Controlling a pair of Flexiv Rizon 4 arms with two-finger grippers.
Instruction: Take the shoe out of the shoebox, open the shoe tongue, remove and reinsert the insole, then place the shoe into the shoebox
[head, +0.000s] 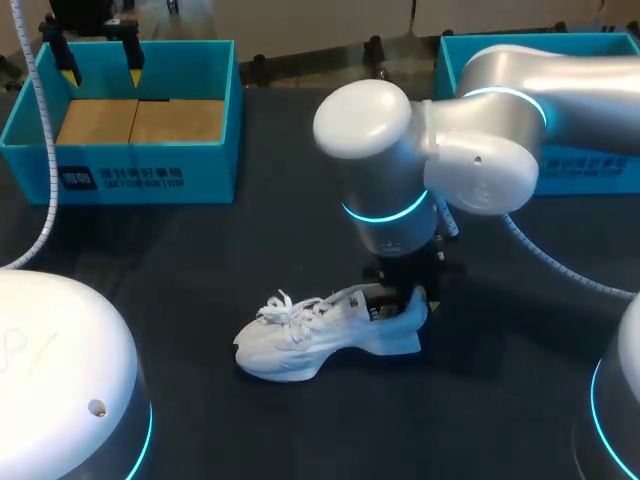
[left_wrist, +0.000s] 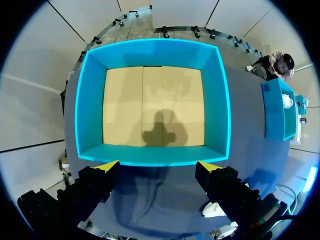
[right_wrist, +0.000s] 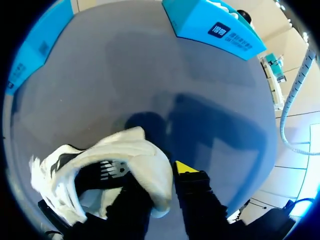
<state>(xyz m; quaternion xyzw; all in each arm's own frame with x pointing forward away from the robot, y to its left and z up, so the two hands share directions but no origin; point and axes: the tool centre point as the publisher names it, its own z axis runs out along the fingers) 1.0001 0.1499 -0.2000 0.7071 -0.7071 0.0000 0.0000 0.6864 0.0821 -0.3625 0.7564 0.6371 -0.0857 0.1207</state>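
**White sneaker pinched at the heel, shoebox bare**

The white sneaker (head: 320, 335) stands upright on the dark, matte bench (head: 200, 260), outside either box, toe toward my left. Its upper looks soft and padded. Loose laces (head: 285, 308) bunch in a tangle over the tongue, and the thick sole is sculpted into wavy ridges.

My right arm (head: 450, 150), a smooth silver-white shell with a glowing cyan ring, reaches down over the shoe's back end. The right fingers (right_wrist: 192, 185) stand narrow and hold the sneaker (right_wrist: 100, 160) by its heel collar. One black finger is sunk inside the opening, and the yellow-tipped one presses the outside. The heel wall is pinched between them, and the dark lining shows inside.

The left fingers (left_wrist: 107, 167) are spread wide and hold nothing. Their wedge-shaped yellow tips hang above the near wall of the teal shoebox (left_wrist: 152, 156). That shoebox (head: 150, 175) is a rectangular tray with glossy teal walls and a flat floor of tan cardboard panels meeting at seams. The fingers' shadow falls on that floor.

A second teal box (head: 590, 165) sits at the bench's far right, partly behind the right arm.
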